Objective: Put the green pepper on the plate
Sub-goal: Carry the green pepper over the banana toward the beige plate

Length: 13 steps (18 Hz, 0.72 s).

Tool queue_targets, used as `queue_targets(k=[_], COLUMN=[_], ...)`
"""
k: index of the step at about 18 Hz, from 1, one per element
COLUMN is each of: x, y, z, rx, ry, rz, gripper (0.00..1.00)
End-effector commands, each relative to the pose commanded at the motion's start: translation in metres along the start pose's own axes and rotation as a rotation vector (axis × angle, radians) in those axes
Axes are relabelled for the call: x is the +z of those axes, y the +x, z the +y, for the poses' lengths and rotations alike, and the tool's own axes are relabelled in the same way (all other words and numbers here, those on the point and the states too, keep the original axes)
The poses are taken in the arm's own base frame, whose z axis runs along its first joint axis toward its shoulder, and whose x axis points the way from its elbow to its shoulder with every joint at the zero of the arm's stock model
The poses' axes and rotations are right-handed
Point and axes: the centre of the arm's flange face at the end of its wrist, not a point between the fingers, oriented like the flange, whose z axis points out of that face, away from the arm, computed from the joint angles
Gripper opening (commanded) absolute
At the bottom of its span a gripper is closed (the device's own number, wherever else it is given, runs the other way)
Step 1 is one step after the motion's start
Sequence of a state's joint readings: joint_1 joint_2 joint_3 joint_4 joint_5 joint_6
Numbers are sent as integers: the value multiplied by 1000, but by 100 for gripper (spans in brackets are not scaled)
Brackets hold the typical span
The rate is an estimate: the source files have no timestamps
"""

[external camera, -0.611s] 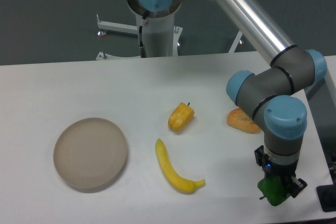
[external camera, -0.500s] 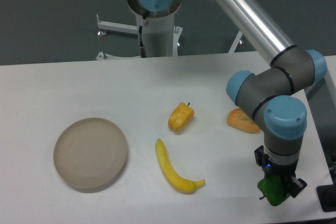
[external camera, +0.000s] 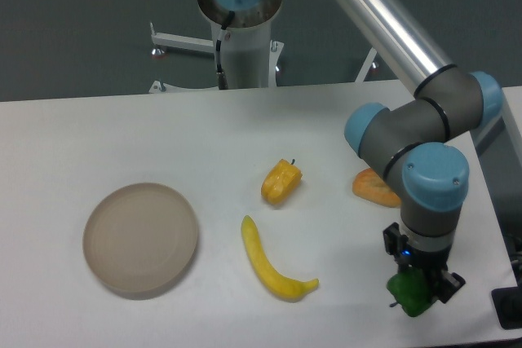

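Note:
The green pepper is glossy and bright green, near the table's front right edge. My gripper points down at a slight tilt and is shut on it, so the arm's wrist hides the pepper's top. Whether the pepper touches the table or hangs above it I cannot tell. The beige round plate lies far to the left on the white table, with nothing on it.
A yellow banana lies between pepper and plate. A yellow-orange pepper sits mid-table. An orange piece lies behind the arm's wrist. A dark object sits at the right table edge.
The gripper, still shut on the green pepper, has shifted a little to the left and slightly up. Nothing else on the table moved.

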State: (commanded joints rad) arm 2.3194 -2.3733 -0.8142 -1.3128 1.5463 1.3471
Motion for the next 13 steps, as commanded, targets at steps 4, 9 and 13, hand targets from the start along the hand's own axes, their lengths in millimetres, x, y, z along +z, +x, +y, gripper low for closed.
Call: queue_targets(k=[4,9,13], x=[-26,-55,-65], y=[49,93,148], z=[-10,-62,-142], rx=[-118,-267,-417], ry=[11,86,117], rz=[115,153,203], gripper=[30,31,30])
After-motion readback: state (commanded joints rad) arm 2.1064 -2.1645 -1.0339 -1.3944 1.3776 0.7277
